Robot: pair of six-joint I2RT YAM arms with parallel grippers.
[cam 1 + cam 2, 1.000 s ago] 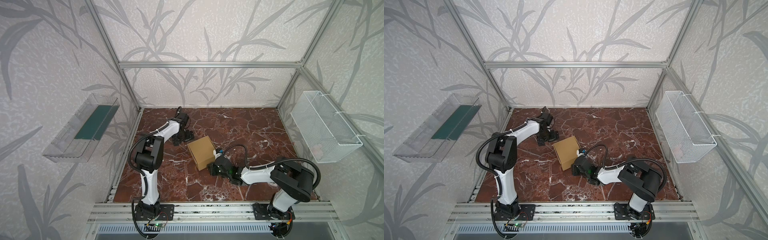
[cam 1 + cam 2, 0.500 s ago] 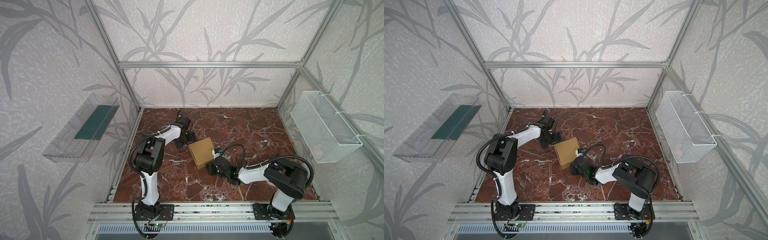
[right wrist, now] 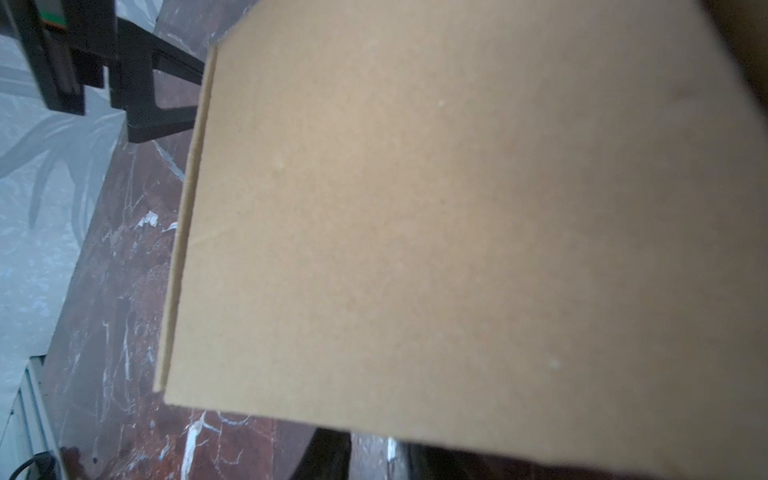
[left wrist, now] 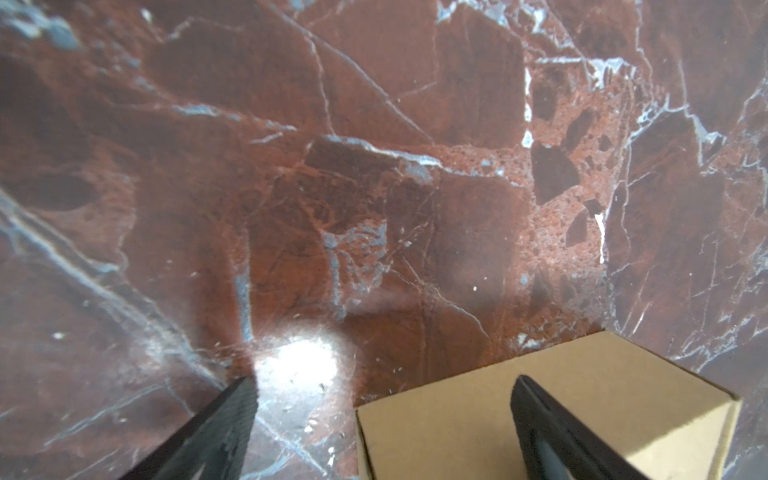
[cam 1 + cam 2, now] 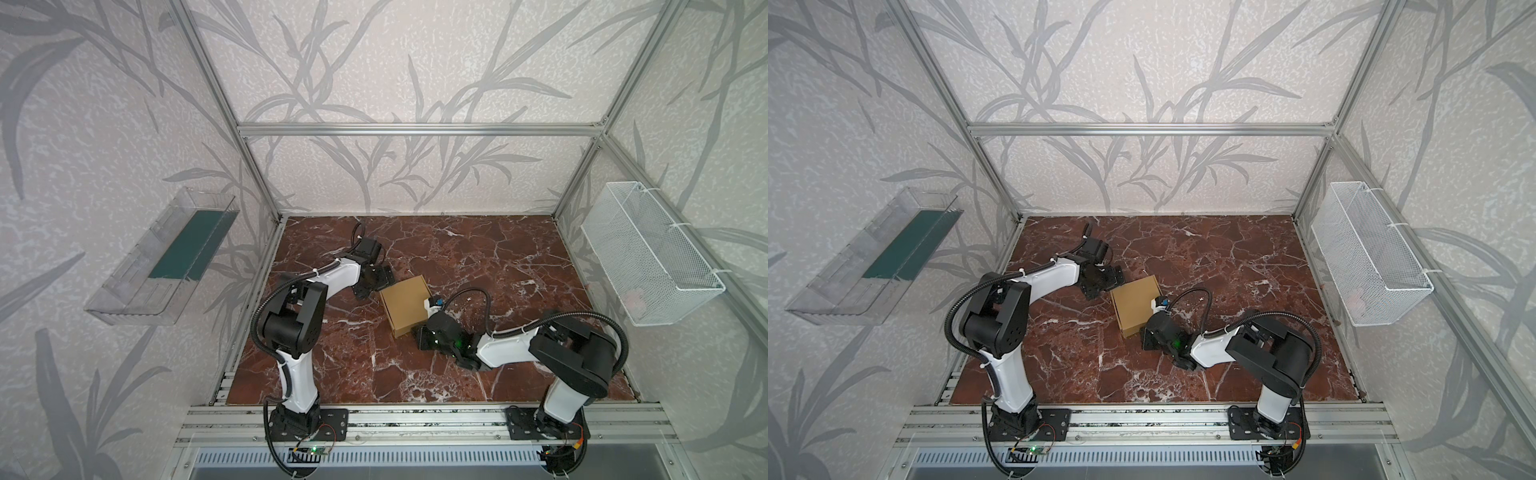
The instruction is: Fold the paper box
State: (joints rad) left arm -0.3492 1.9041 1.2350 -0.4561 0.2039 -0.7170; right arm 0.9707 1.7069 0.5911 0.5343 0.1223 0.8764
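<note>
Closed paper box (image 5: 405, 303) at counter (image 5: 498, 257) centre, long axis roughly 11 to 5 o'clock, left fingers (image 4: 552, 432) spread wide astride its 10 o'clock corner, right fingers (image 3: 326, 457) at 5 o'clock, grip impossible to tell.

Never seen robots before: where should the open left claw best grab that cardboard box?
Probably the paper box at the corner nearest the left arm, coming from that side: the lid is shut and flat, and the open left gripper stands astride that corner.
</note>
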